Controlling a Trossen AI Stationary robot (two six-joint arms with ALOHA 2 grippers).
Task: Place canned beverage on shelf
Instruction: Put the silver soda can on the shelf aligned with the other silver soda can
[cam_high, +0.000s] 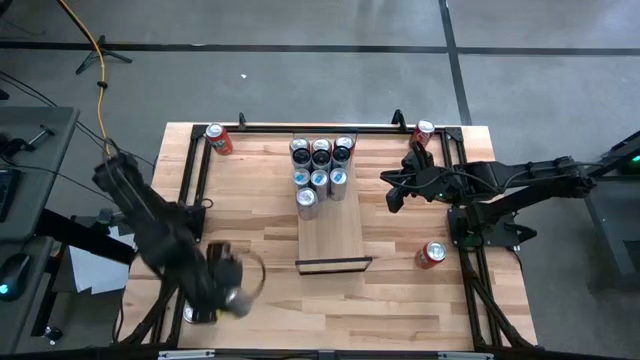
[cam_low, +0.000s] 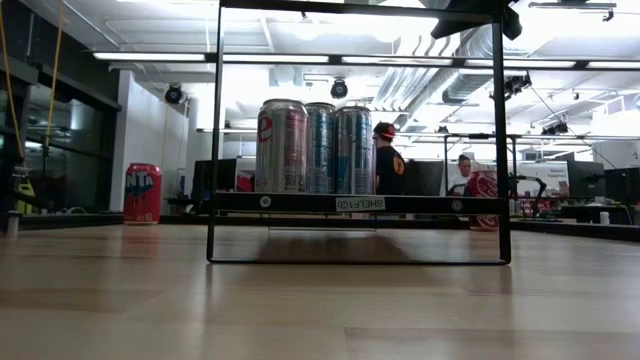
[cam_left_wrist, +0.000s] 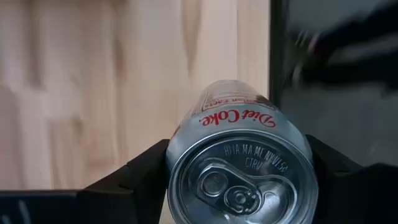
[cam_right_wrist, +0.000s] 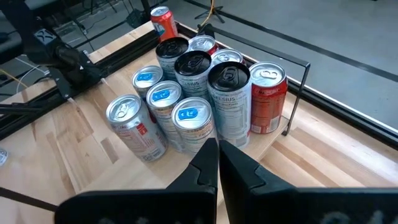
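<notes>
The left gripper (cam_high: 228, 292) sits near the table's front-left corner, well away from the shelf (cam_high: 334, 240), with its fingers (cam_left_wrist: 134, 180) either side of a silver Diet Coke can (cam_left_wrist: 241, 155). In the left wrist view the pads flank the can's body close to its top rim; whether they have fully clamped it I cannot tell, though they look to be pressing or nearly so. The can's long axis runs along the gripper's forward direction, pull-tab end toward the wrist camera.

From this can, the shelf lies toward the table's middle and farther back. Its far end already carries a cluster of cans (cam_high: 320, 165); the near end of the board is bare, which looks like the natural landing spot.

The right gripper (cam_right_wrist: 217, 163) waits beside the shelf's right edge, fingers pressed together and empty, facing the cluster. The left arm is the one positioned to carry.
</notes>
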